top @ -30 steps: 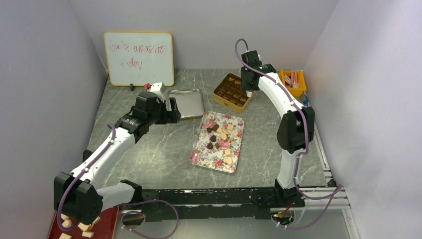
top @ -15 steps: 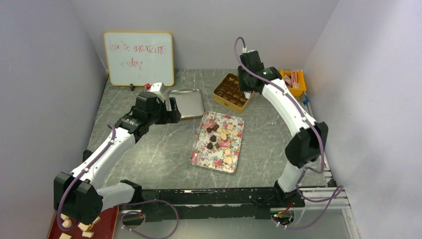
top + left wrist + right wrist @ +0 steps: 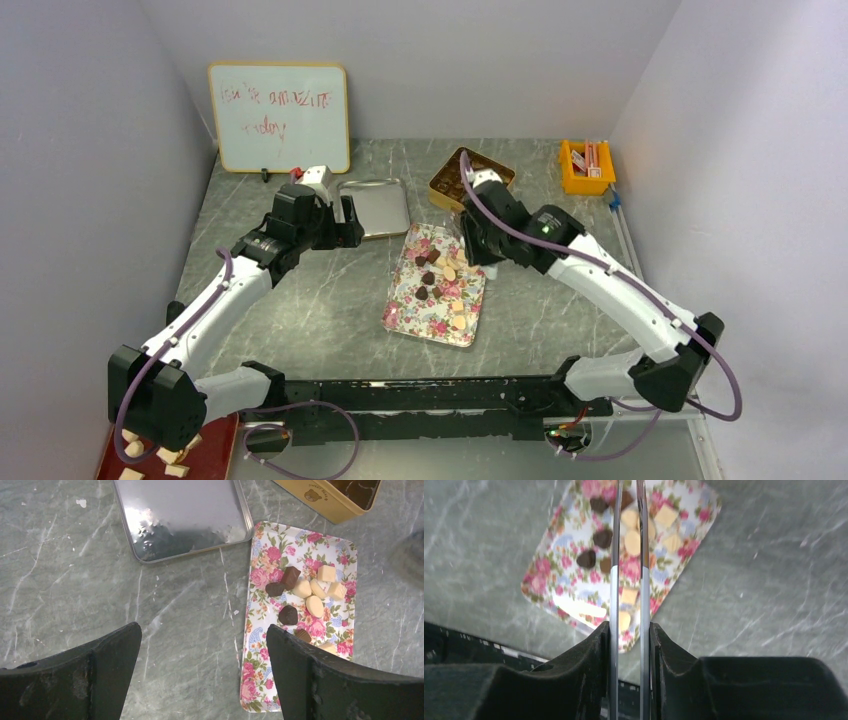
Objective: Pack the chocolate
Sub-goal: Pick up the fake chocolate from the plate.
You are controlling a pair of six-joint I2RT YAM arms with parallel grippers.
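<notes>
your chocolate [image 3: 441, 272] sits mid-frame on the floral tray [image 3: 425, 326], inside its rims, with the right gripper [image 3: 468, 248] hovering at the tray's upper right edge, jaws narrowly parted and holding metal tongs, and the left gripper [image 3: 345, 232] gaping wide below the silver tray [image 3: 375, 205].

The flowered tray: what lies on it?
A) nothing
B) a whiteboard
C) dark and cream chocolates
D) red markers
C: the left wrist view shows dark and cream chocolates clustered on the flowered tray.
</notes>
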